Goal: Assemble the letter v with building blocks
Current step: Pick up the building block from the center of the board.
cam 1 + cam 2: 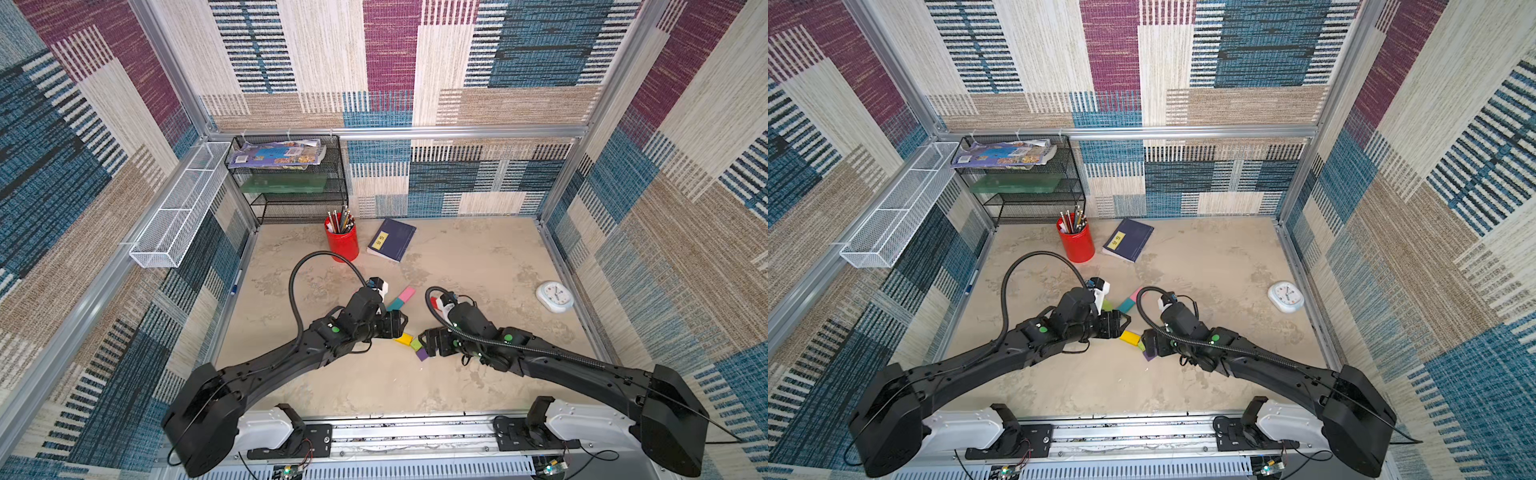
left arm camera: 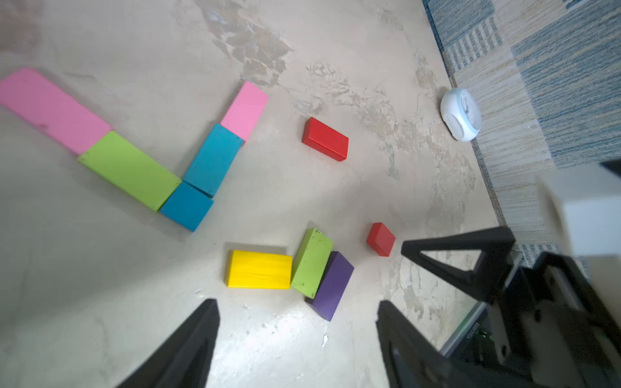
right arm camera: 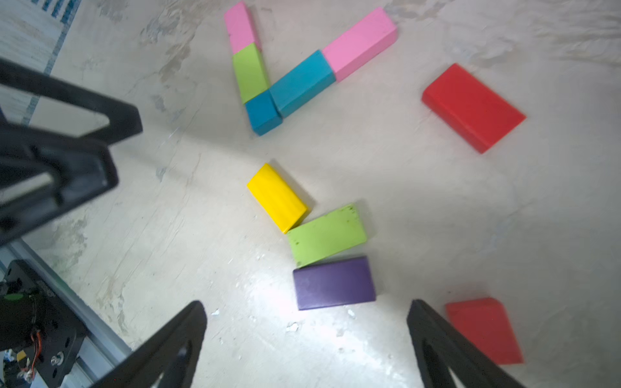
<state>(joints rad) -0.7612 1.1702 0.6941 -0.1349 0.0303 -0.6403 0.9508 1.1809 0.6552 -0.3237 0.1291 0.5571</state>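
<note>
While my left gripper (image 2: 296,302) and my right gripper (image 3: 306,304) both hang released, jaws apart with nothing between them, the letter on the table (image 1: 478,257) reads as complete in my judgement. One stroke consists of a pink block (image 2: 50,107) and a green block (image 2: 129,169) laid end to end. A small teal block (image 2: 186,206) forms the point. The other stroke consists of a long teal block (image 2: 213,159) and a second pink block (image 2: 245,111). Adjacent pieces touch. Five blocks lie outside the letter: a yellow block (image 2: 258,268), a spare green block (image 2: 312,263) and a purple block (image 2: 331,285) bunched together near my jaws, plus a large red block (image 2: 325,138) and a small red block (image 2: 380,239) lying apart. I judge that nothing is left to do except, if wanted, squaring the joints and drawing both arms clear. Whether the spares belong in the letter I cannot tell. Both wrist views show the whole letter. In both top views my arms cover most of it: little more than the long teal block and second pink block shows, with the yellow, green and purple group between the grippers. The top views alone show the book (image 1: 391,240) and pencil cup (image 1: 342,241). The clock (image 2: 461,114) appears in the left wrist view but not the right.
</note>
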